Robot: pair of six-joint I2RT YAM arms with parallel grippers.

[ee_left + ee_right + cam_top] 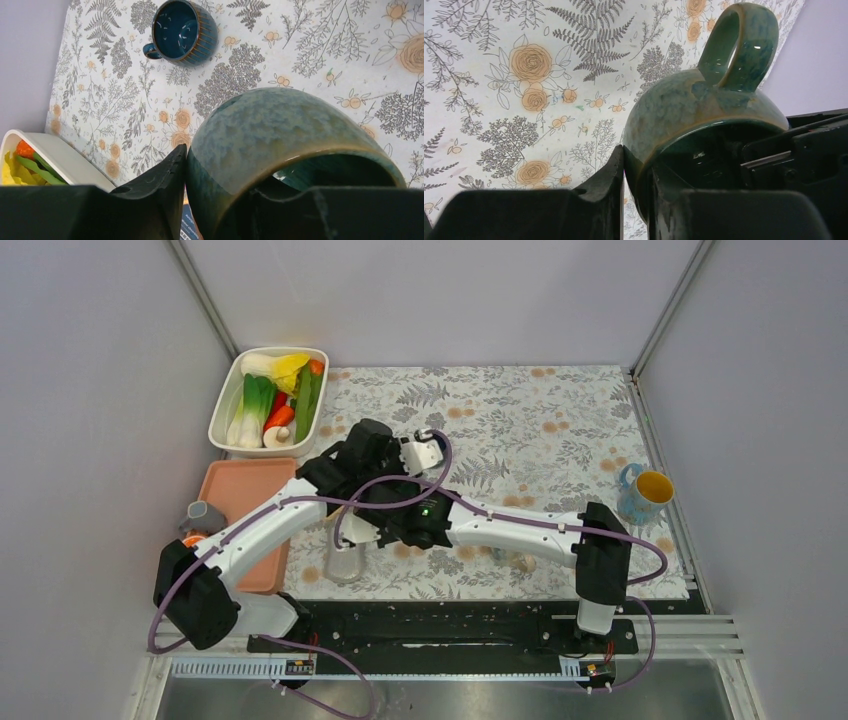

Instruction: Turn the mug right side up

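"Pinching one mug with both arms: why would they do that?"

"It looks like a hand-over to me. The left gripper (225, 180) is clamped on the rim of the mottled green-blue glazed ceramic mug (280, 130), with one finger pressed to the outer wall and the other inside the mouth. The right gripper (639, 175) is closed on the rim the same way. Its own camera shows the other arm's black fingers through the opening."

"And where is the mug?"

"It is up between the two wrists, above the left part of the floral-printed mat (300, 45) and not resting on it. From overhead the arms cross right over it, so I can't really make it out there. The wrist views carry this."

"Why hold it by the rim?"

"Probably because a thin wall is the only part those narrow fingers can close on. A second hold would also let one arm let go and the other roll the mug over."

"Which way is it facing?"

"The mouth faces each wrist camera, and the rounded body swells away toward the mat. The loop handle (739, 45) sticks out beyond the body in the right wrist view. I'd judge the mug isn't upright yet."

"What does it look like?"

"It has a glossy, speckled glaze, a tan band at the lip and a dark inside. It is squat and bulbous. A dark blue ribbed mug (182, 32) stands upright on the mat well apart from it."
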